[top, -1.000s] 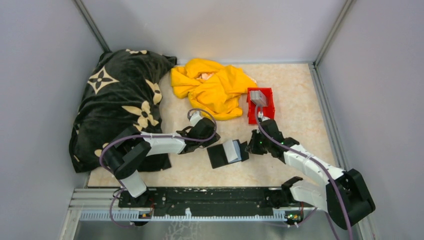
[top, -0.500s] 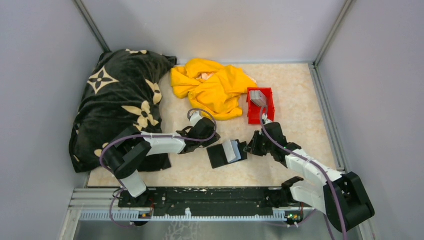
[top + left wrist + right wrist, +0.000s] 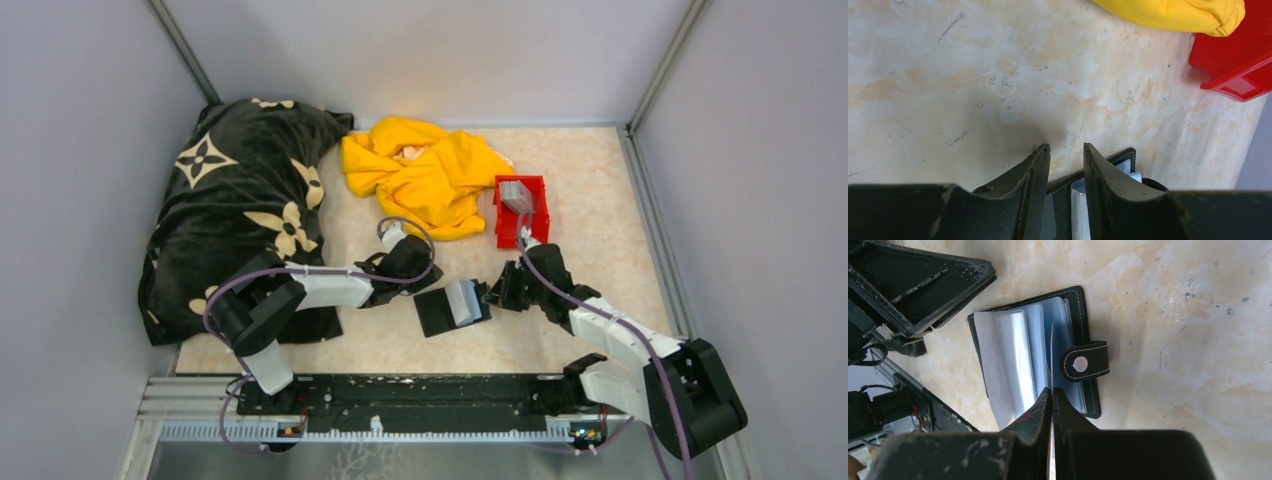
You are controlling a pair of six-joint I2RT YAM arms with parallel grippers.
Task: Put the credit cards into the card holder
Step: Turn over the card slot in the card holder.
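Card holder (image 3: pixel 452 305) first: in the top view you see it lying open on the table (image 3: pixel 600 230), pale sleeves up, between the two arms. Your left gripper (image 3: pixel 428 288) sits at its 11 o'clock edge and your right gripper (image 3: pixel 496 292) at its 3 o'clock edge. At 1 o'clock from the holder stands the red bin (image 3: pixel 543 212), with a grey stack of credit cards (image 3: pixel 516 193) leaning inside. A yellow cloth (image 3: pixel 425 180) lies at the holder's 12 o'clock and a black flowered blanket (image 3: pixel 240 200) at its 10 o'clock. In your left wrist view the two fingers (image 3: pixel 1040 167) stand a narrow gap apart with bare table between the tips. The holder's stitched corner and a pale sleeve show beneath the finger on the 3 o'clock side, but you cannot tell whether the fingers press on it. In your right wrist view the fingers are closed tight on a single thin card (image 3: pixel 1052 355), seen edge-on. It runs toward 12 o'clock over the holder's clear sleeves, just beside the snap tab (image 3: pixel 1085 362). You cannot tell whether it sits in a slot.
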